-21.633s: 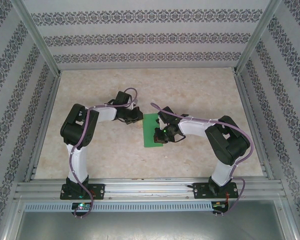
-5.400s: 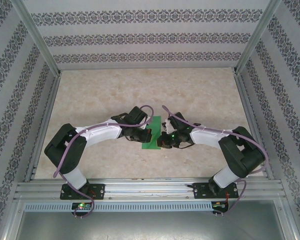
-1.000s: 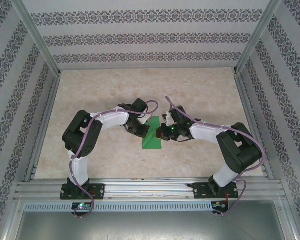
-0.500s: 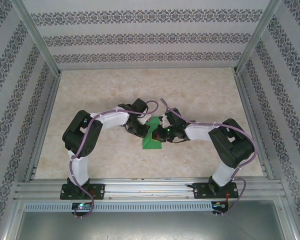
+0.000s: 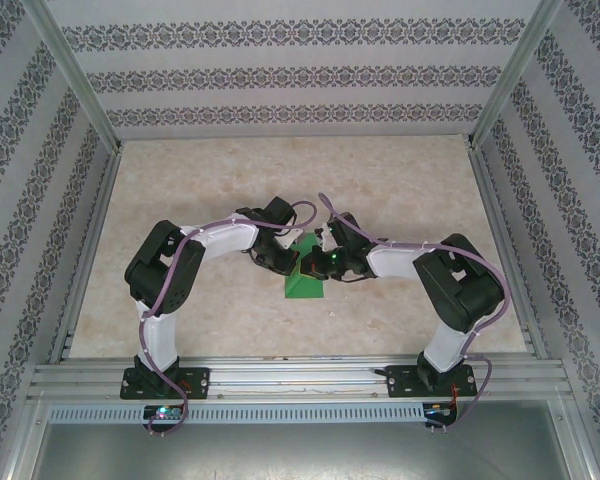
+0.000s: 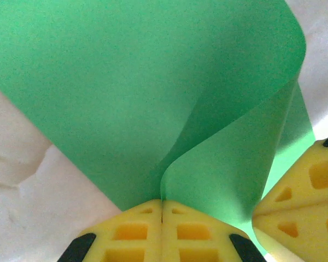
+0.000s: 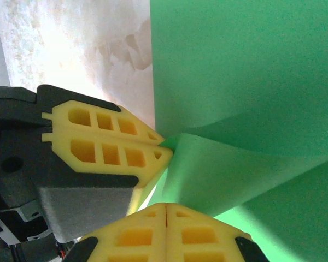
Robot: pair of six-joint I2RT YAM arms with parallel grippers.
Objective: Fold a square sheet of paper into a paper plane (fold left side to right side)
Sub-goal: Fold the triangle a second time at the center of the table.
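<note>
Left fingers (image 6: 112, 225) and right fingers (image 7: 205, 219), both closed, pinch the green paper (image 6: 126, 82).

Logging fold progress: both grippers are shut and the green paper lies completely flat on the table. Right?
Not flat: a flap of the green paper curls up off the table at the left gripper, as the left wrist view shows. It and the right gripper are shut.
</note>
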